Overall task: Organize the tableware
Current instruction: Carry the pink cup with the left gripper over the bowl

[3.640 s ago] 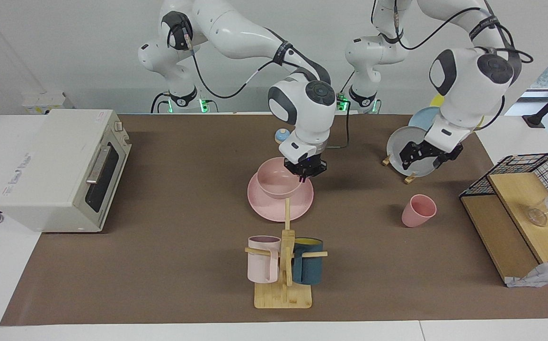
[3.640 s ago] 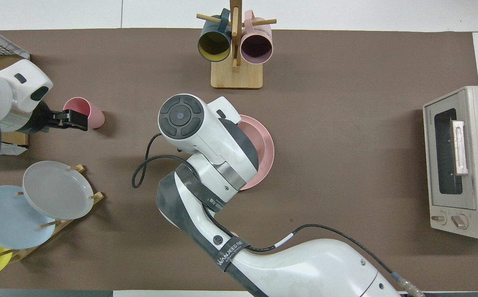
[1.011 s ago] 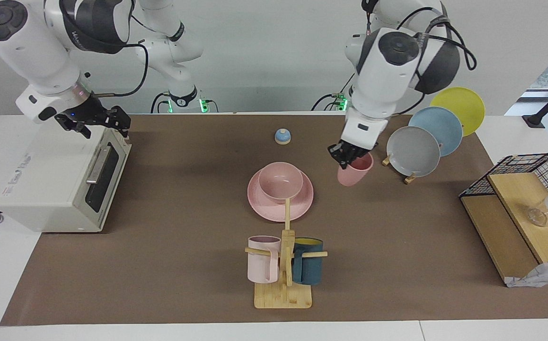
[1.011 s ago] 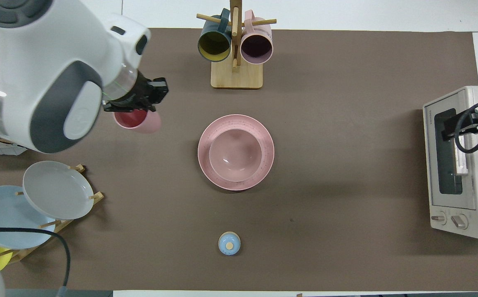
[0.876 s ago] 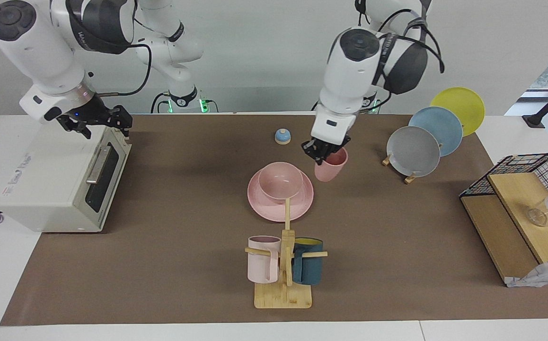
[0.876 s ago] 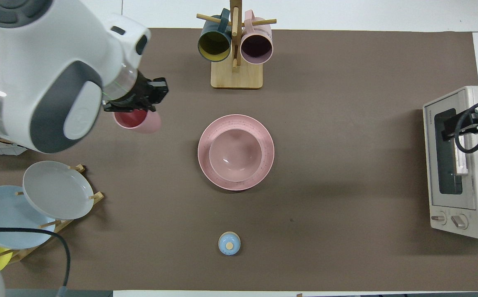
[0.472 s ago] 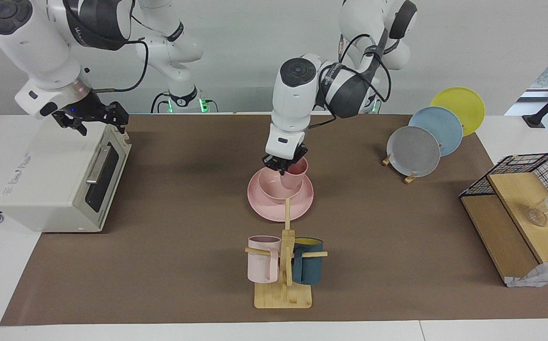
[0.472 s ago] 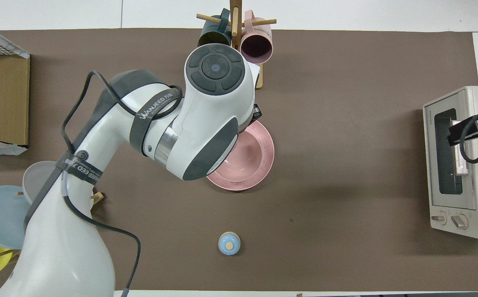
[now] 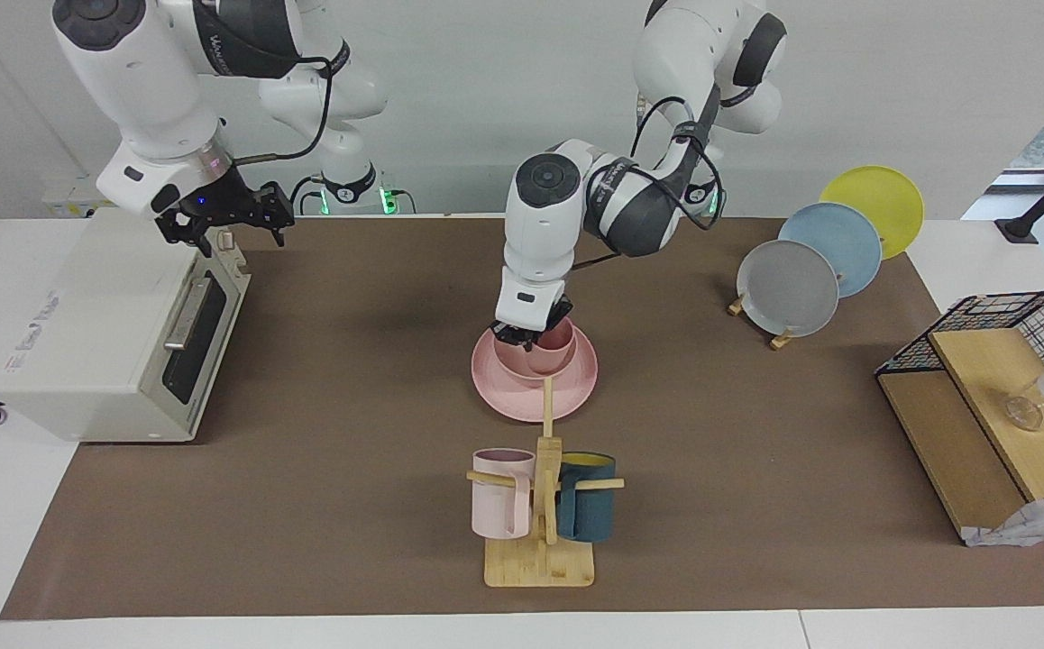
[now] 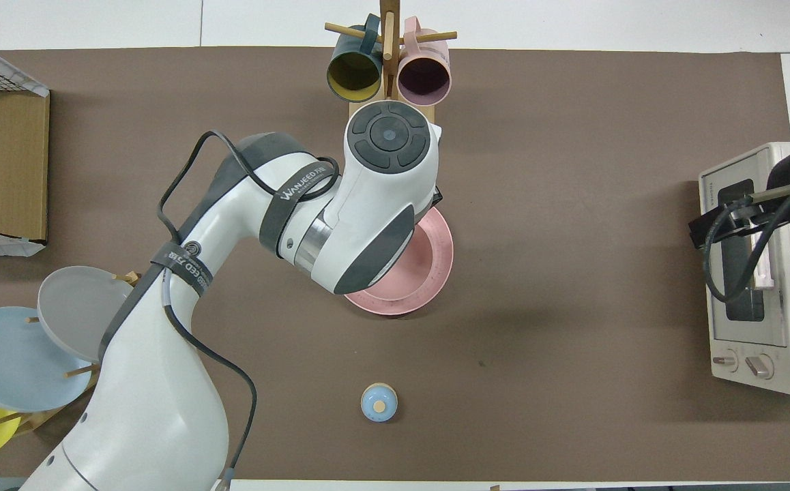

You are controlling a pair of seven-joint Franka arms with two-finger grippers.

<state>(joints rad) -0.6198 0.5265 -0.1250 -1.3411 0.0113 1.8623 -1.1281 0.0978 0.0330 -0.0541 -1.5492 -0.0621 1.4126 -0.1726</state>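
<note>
Centre of the frame, left gripper clamped on pink cup above pink bowl on pink plate, upper left, right gripper wide above toaster oven

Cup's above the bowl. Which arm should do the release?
Left. The left hand is shut on the pink cup, which is held above the pink bowl on the pink plate. The right hand hangs open over the toaster oven.

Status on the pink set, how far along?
Done: bowl sits on the plate. In hand: left hand is shut on the cup, held above the bowl. Left: lower it in, release and withdraw. Right hand waits, open, over the toaster oven.
</note>
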